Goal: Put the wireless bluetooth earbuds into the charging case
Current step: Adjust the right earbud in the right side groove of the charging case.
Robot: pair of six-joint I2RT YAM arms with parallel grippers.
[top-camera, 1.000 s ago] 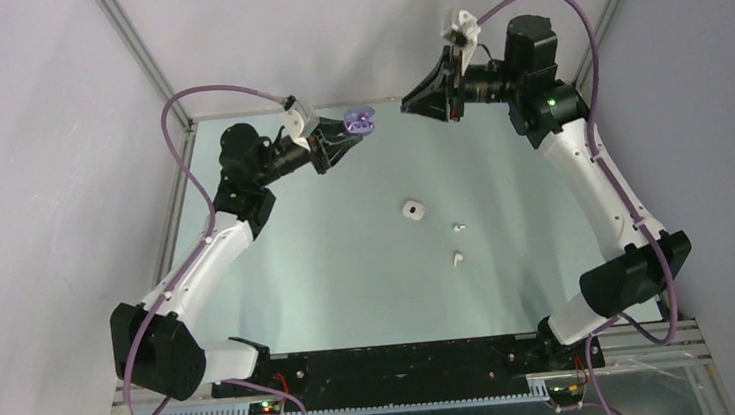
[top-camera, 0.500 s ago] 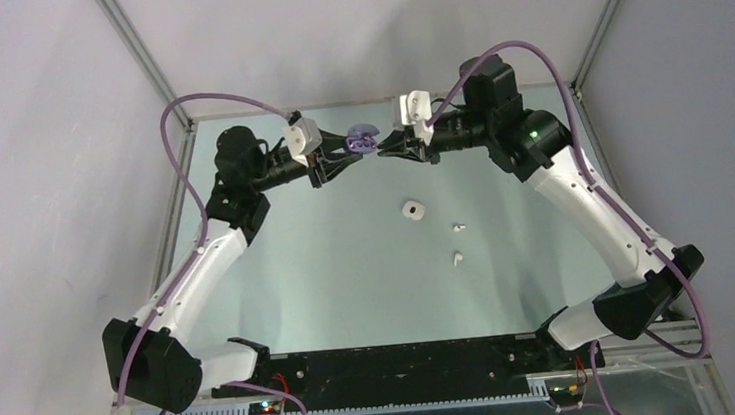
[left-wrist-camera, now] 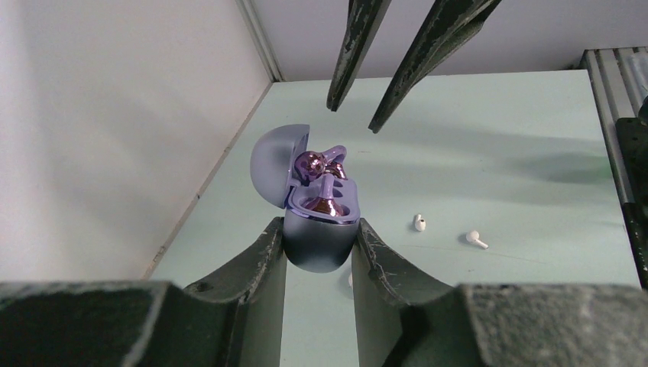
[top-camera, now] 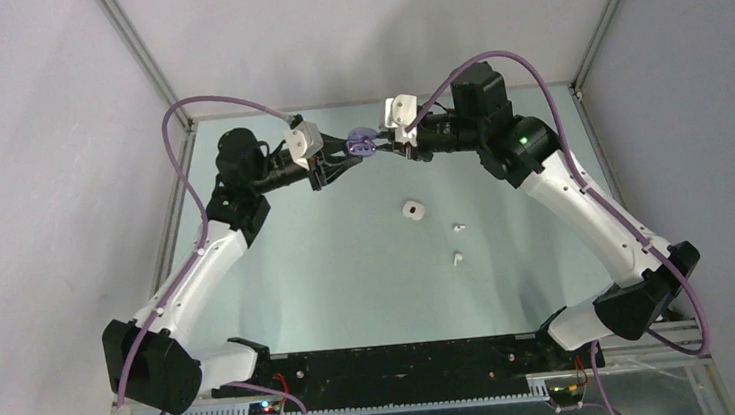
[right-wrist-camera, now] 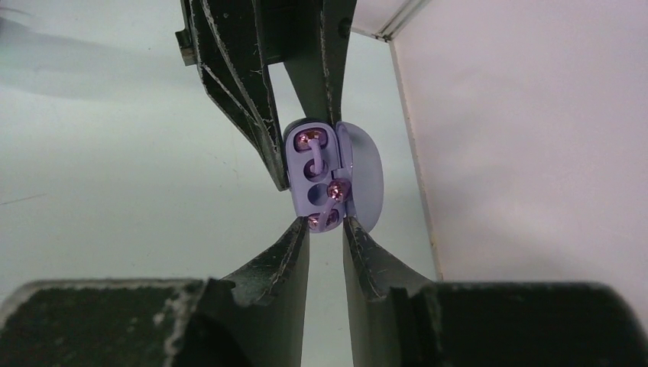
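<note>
My left gripper (top-camera: pixel 354 149) is shut on the open purple charging case (top-camera: pixel 363 143) and holds it in the air over the far side of the table. In the left wrist view the case (left-wrist-camera: pixel 321 241) sits between my fingers (left-wrist-camera: pixel 319 229), lid tipped back. Two purple earbuds (left-wrist-camera: pixel 315 163) lie in its wells; one stands proud with its stem across. My right gripper (top-camera: pixel 381 144) faces the case from the right, narrowly open and empty, its tips (right-wrist-camera: pixel 326 225) just short of the case's open face (right-wrist-camera: pixel 315 180). Two white earbuds (top-camera: pixel 459 228) (top-camera: pixel 456 257) lie on the table.
A small white case (top-camera: pixel 412 210) lies on the green table mid-centre, left of the white earbuds, which also show in the left wrist view (left-wrist-camera: pixel 419 222) (left-wrist-camera: pixel 475 239). White walls and a metal frame (top-camera: pixel 153 76) close in the back and sides.
My right arm has moved a little down and left until its gripper tips are just short of the purple case. My left gripper has shifted slightly, still holding the case.
</note>
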